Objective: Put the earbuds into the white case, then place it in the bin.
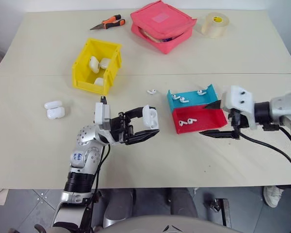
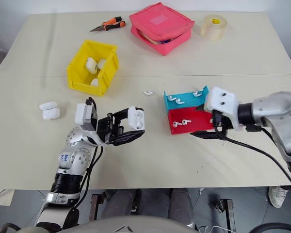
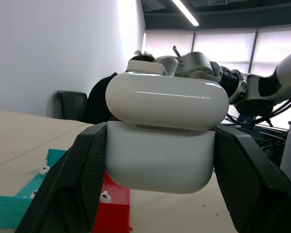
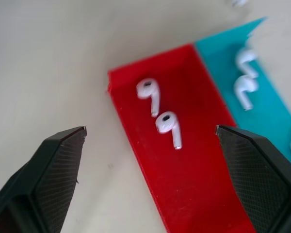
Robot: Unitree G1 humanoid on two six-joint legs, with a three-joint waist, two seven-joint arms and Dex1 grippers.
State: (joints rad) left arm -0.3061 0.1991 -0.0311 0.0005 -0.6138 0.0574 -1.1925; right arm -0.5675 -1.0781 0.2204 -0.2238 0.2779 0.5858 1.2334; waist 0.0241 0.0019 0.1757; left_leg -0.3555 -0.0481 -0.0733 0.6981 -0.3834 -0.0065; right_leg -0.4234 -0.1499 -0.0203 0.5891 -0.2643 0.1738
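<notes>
Gripper (image 4: 150, 141) wide over two earbuds (image 4: 160, 114) in red tray (image 4: 194, 194).

place: lab/office | cues: ceiling strip lights (image 3: 184, 12), window blinds (image 3: 223, 46), worktable (image 1: 150, 155)

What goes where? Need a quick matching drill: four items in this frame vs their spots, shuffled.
Items:
1. white case with its lid up
2. roll of tape
3. pair of earbuds
4. orange-handled pliers

Places:
A. in the red tray
B. far edge of the table, right of the pink pouch
C. between the left gripper's jaws
D. far edge of the table, left of the pink pouch

Pairs: 1-C, 2-B, 3-A, 4-D
</notes>
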